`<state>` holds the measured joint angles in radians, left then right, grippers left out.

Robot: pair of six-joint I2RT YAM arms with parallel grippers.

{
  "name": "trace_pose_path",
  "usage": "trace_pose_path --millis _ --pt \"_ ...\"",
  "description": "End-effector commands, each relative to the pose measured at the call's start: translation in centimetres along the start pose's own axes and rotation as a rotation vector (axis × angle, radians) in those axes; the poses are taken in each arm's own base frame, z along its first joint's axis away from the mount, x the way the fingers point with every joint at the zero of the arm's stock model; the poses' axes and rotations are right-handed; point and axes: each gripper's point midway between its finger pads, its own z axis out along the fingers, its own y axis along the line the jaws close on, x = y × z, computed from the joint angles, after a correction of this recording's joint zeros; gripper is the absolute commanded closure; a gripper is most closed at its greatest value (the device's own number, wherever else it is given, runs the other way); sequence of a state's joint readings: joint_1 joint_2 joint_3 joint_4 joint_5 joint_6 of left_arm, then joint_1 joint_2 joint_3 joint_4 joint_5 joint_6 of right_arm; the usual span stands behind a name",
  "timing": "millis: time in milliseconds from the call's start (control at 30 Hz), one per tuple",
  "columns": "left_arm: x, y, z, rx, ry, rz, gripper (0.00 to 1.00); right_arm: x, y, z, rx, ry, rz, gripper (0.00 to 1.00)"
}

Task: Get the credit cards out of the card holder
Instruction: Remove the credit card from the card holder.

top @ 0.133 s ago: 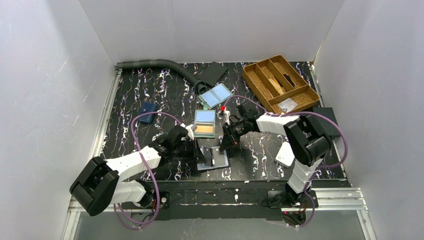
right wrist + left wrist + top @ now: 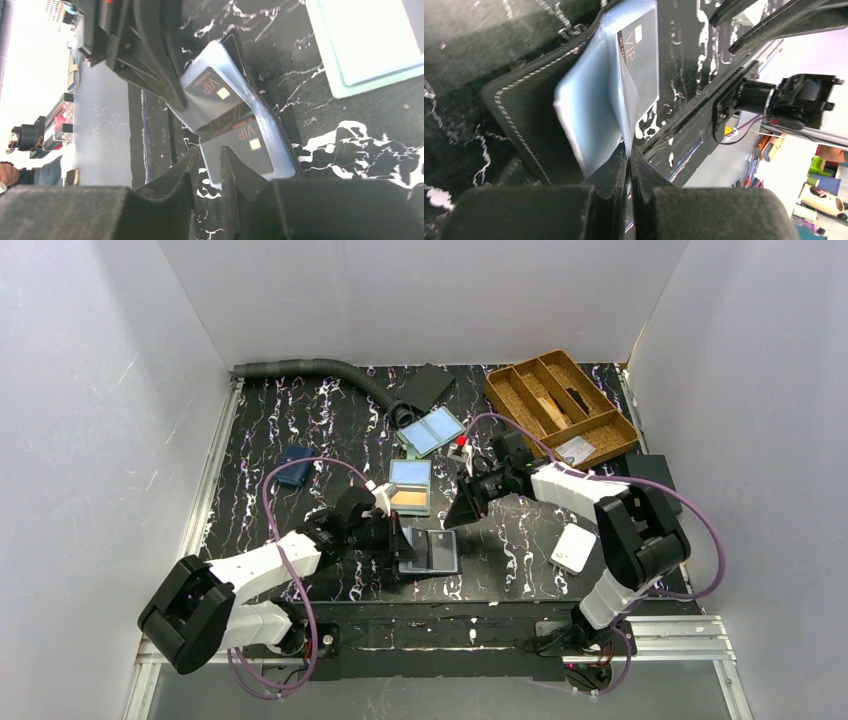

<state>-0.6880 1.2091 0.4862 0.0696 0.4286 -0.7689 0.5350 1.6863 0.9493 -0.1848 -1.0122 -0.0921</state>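
Observation:
The grey-green card holder (image 2: pixel 411 486) lies open, showing a blue credit card (image 2: pixel 410 472) and an orange one (image 2: pixel 410 499). Nearer me lies a dark stitched holder (image 2: pixel 432 551) (image 2: pixel 524 100) with clear sleeves that hold two black-grey VIP cards (image 2: pixel 212 90) (image 2: pixel 245 142) (image 2: pixel 641 60). My left gripper (image 2: pixel 398 540) (image 2: pixel 629 148) is shut on the edge of one clear sleeve. Just up and to the right of that holder, my right gripper (image 2: pixel 456 518) (image 2: pixel 210 152) hovers with its jaws a little apart and nothing between them.
A bifold with pale blue panels (image 2: pixel 432 430) lies behind the card holder, and a navy wallet (image 2: pixel 295 465) lies at the left. A wooden divided tray (image 2: pixel 560 405) stands at the back right, a white box (image 2: pixel 572 547) at the right, and a grey hose (image 2: pixel 320 370) runs along the back.
My right gripper has pulled back up and to the right, away from the dark holder. The holder now lies flatter, with my left gripper still on it.

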Motion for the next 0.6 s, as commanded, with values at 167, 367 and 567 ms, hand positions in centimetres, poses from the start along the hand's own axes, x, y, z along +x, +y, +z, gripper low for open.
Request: trace_pose_path --millis 167,367,567 --pt "-3.8 -5.6 -0.2 0.229 -0.097 0.147 1.00 -1.7 2.7 -1.4 -0.131 -0.079 -0.050 0.64" --pt "-4.0 -5.8 -0.3 0.259 -0.133 0.176 1.00 -1.6 1.6 -1.6 -0.099 -0.094 -0.006 0.59" --pt "-4.0 -6.0 -0.3 0.295 -0.157 0.217 1.00 -1.3 1.0 -1.5 -0.097 -0.103 0.059 0.56"
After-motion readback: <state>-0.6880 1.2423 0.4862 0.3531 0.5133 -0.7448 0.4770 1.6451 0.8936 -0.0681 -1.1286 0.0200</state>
